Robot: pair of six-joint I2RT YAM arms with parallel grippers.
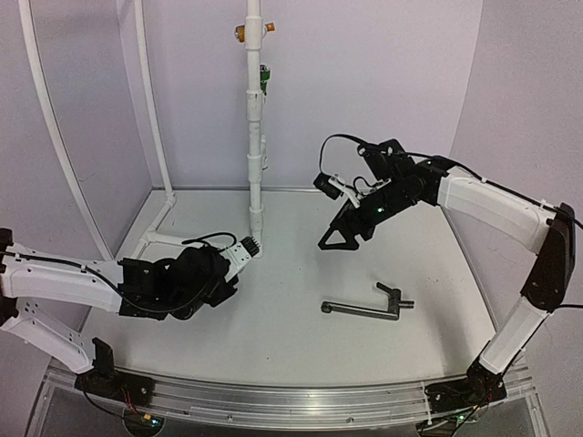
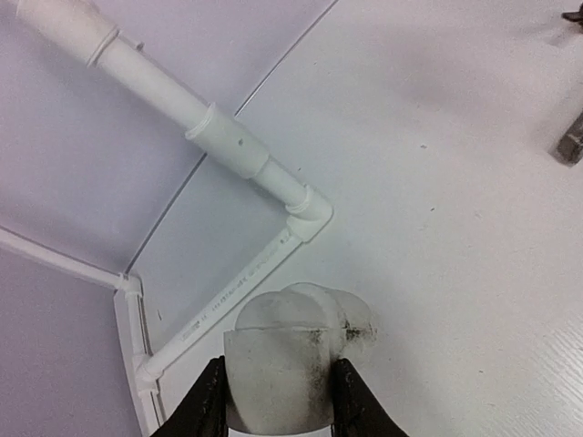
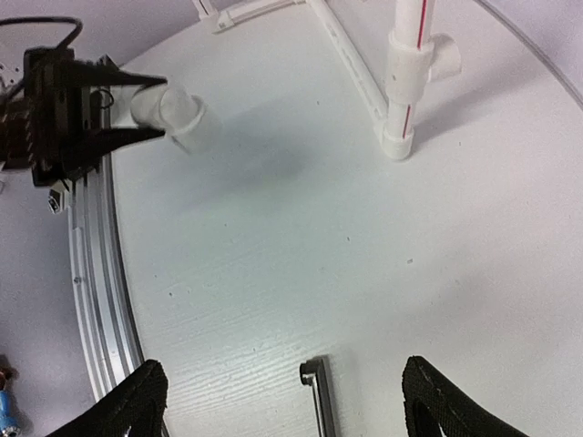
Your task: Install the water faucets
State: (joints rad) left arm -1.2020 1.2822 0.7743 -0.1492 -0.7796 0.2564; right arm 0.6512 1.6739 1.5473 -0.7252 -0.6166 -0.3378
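- Faucet (image 1: 360, 310), black, is lying flat on the white table (image 1: 437, 269), right of centre and toward the near edge. Its thin stem is running left to right, and the short handle at the right end is angling toward the far side.
- Right gripper (image 1: 337, 238) is hovering above the table, to the far left of the faucet and apart from it. Its jaws are standing wide, with nothing between them.
- Right wrist view: the two fingers (image 3: 137, 405) are showing at the bottom corners. One end of the faucet is lying on the table between them, untouched.
- Left gripper (image 2: 278, 364) is clamping a white elbow fitting (image 2: 291, 328) well above the table, left of centre. Both black fingers are pressing against its sides.
- Elbow fitting is being held well apart from the foot of the tall white pipe (image 1: 254, 137).
- Pipe is standing upright at the far middle of the table, carrying an orange fitting (image 1: 240, 34) near the top and a green one (image 1: 264, 79) below it.
- Aluminium rail (image 1: 273, 401) is running along the near edge.
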